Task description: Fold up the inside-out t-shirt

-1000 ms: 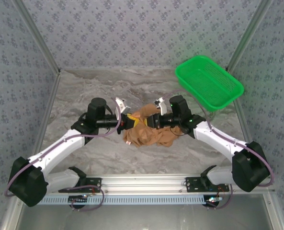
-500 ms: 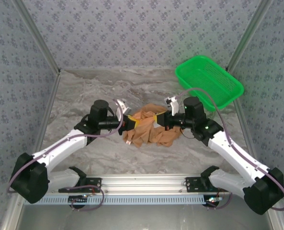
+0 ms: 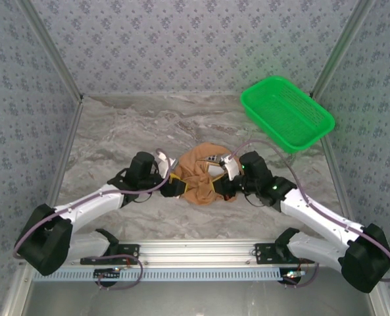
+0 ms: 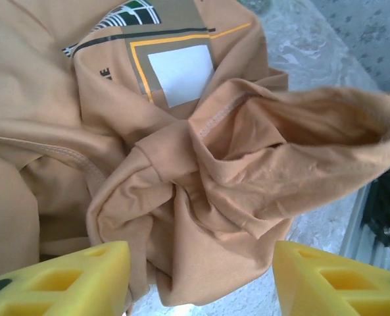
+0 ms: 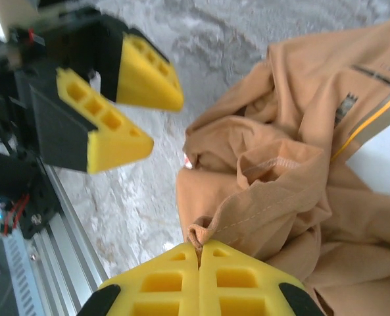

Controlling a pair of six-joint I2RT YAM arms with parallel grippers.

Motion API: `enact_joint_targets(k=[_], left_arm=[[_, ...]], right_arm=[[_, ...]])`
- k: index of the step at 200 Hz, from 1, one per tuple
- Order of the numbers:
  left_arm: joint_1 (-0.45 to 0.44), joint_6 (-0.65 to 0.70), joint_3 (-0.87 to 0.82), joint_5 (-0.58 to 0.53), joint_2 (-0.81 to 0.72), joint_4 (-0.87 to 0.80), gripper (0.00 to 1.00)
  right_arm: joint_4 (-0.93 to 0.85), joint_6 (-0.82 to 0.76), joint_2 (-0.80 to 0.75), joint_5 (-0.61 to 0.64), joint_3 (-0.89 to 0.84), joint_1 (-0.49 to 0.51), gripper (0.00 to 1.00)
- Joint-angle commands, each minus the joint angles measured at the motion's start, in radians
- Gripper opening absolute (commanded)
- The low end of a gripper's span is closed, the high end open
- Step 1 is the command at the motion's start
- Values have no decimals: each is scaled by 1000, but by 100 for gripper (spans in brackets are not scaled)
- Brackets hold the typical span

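The left pincer [image 4: 198, 283] is standing wide open, with a yellow fingertip [image 4: 56, 280] sitting at each side. The orange-tan t-shirt [image 4: 234, 178] is lying in a crumpled heap just ahead of the pincer. Its lowest part is hanging down into the gap between the two fingertips. A bunched fold with a stitched hem is sticking up in front of the pincer and is spreading toward the right fingertip. Farther ahead, a white square label [image 4: 180, 74] with a yellow and grey border is showing on the cloth. The grey marble table [image 4: 313, 49] is peeking out beyond the t-shirt on the right. A metal rail [image 4: 362, 224] is running just above the right fingertip.
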Motion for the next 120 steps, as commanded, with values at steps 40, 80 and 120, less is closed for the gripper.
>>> enact_joint_targets(k=[40, 80, 120], left_arm=[[-110, 143, 305, -4, 294, -173, 69], [-148, 215, 446, 19, 433, -242, 66], [-151, 251, 514, 20, 499, -275, 55]], right_arm=[[-43, -45, -65, 74, -73, 35, 0], [-66, -36, -105, 97, -93, 35, 0], [-69, -36, -115, 104, -99, 35, 0]])
